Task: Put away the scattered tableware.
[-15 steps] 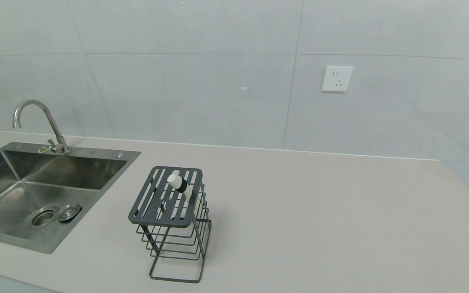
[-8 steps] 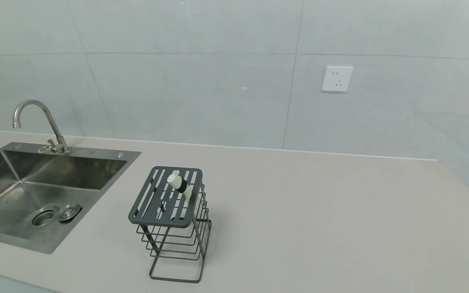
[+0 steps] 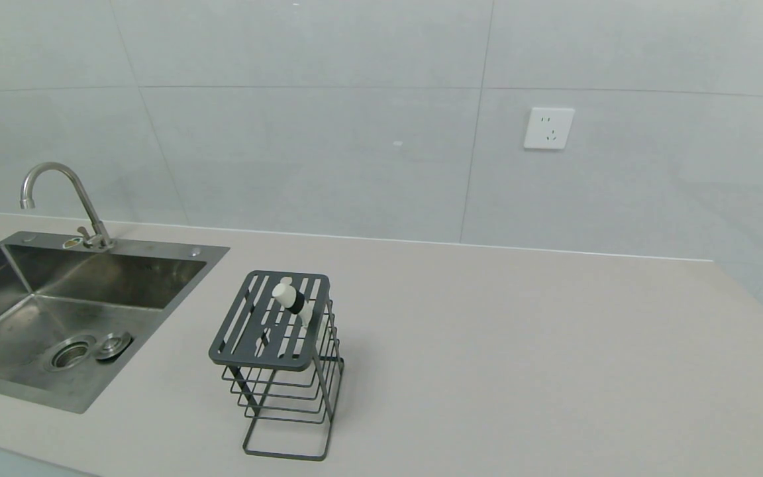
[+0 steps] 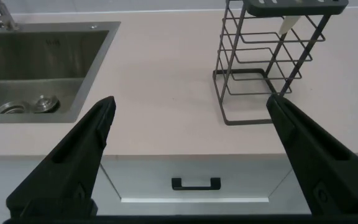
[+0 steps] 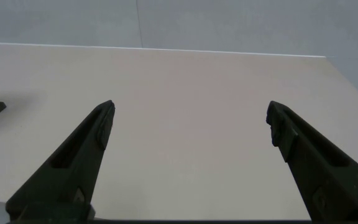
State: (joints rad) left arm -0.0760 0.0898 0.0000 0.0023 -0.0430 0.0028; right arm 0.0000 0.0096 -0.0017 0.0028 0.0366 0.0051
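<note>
A dark wire rack (image 3: 275,371) with a slotted top stands on the beige counter (image 3: 520,344), right of the sink. A white utensil with a black band (image 3: 289,301) sticks through one slot, its handle end up; its pale tip (image 4: 289,25) hangs inside the rack (image 4: 266,56). My left gripper (image 4: 191,102) is open, held off the counter's front edge, facing the rack and sink. My right gripper (image 5: 190,106) is open over bare counter (image 5: 185,93), with nothing between its fingers.
A steel sink (image 3: 50,311) with a curved tap (image 3: 63,199) fills the left; a drain and loose plug (image 3: 113,344) lie in its basin. A wall socket (image 3: 548,128) sits on the tiled wall. A drawer handle (image 4: 196,183) is below the counter front.
</note>
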